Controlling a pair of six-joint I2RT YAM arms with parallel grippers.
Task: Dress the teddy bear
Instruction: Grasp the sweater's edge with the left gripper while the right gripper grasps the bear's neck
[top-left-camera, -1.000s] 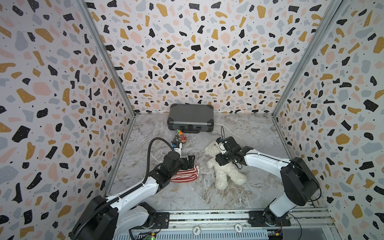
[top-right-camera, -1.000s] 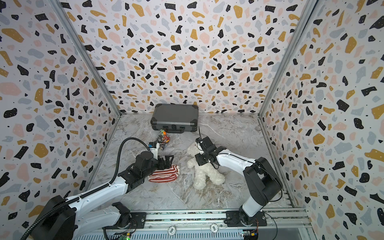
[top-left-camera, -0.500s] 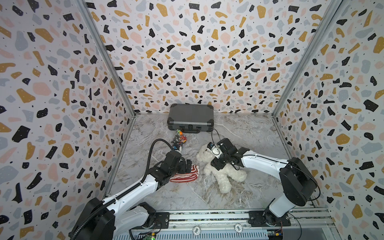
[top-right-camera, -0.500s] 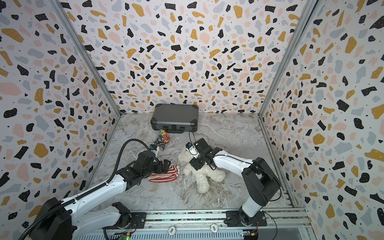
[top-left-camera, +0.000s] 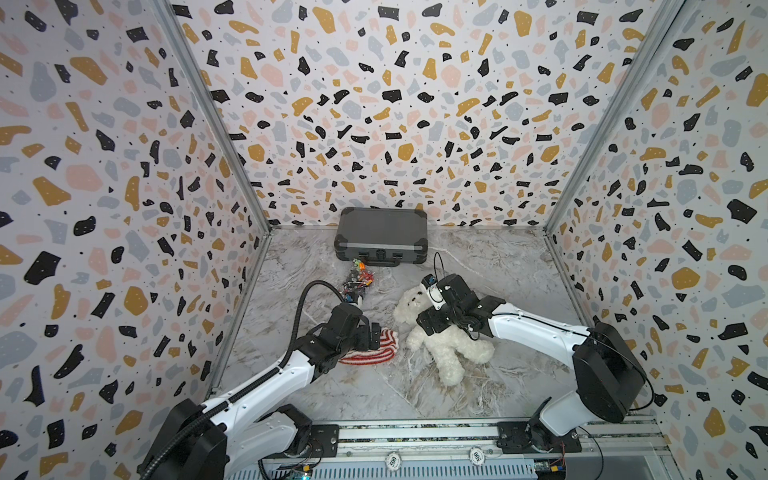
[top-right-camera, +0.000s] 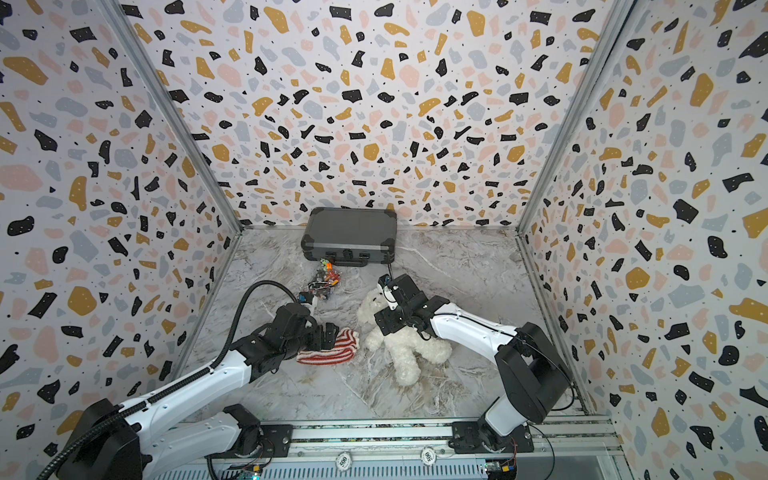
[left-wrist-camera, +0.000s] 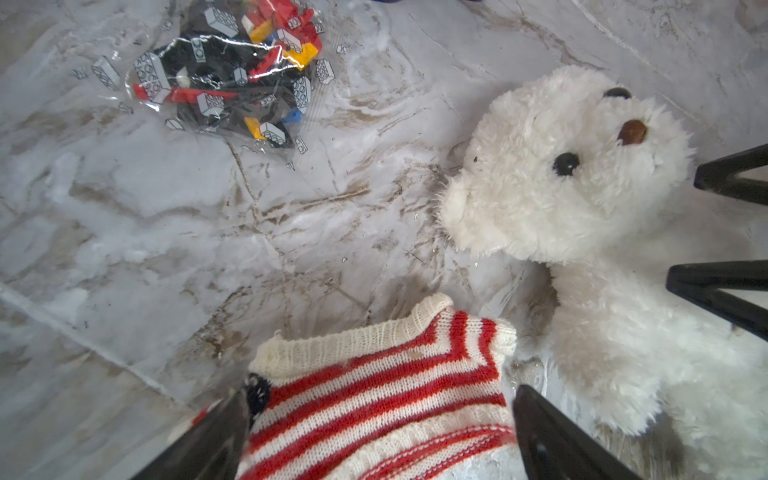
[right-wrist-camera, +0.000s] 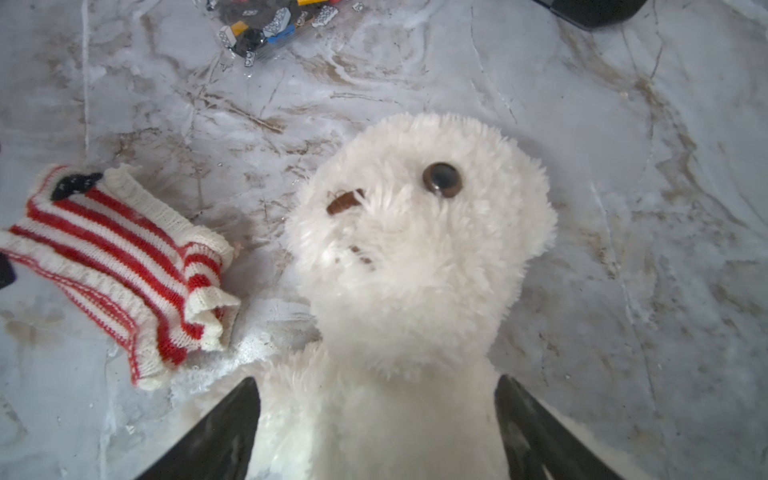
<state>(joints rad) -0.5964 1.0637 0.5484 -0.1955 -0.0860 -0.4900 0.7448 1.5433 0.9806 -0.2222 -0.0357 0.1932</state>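
Note:
The teddy bear (top-left-camera: 446, 347) (top-right-camera: 409, 349) lies on its back on the marble floor, white and fluffy, head towards the back left. My right gripper (top-left-camera: 428, 326) (right-wrist-camera: 377, 379) is low over its chest. Its jaws stand open on either side of the upper body, below the head (right-wrist-camera: 415, 249). A red-and-white striped knitted sweater (top-left-camera: 380, 349) (left-wrist-camera: 374, 386) lies flat just left of the bear (left-wrist-camera: 561, 174). My left gripper (top-left-camera: 374, 334) (left-wrist-camera: 382, 392) hovers over the sweater, open, with one finger on each side of it.
A dark grey hard case (top-left-camera: 380, 241) stands against the back wall. A clear bag of toy bricks (top-left-camera: 357, 282) (left-wrist-camera: 232, 75) lies between the case and the left arm. Terrazzo-patterned walls close in the left, back and right sides.
The bear has been shifted left, closer to the sweater, with the right gripper on it, and that gripper's jaws have spread wider. The left gripper has moved in slightly over the sweater.

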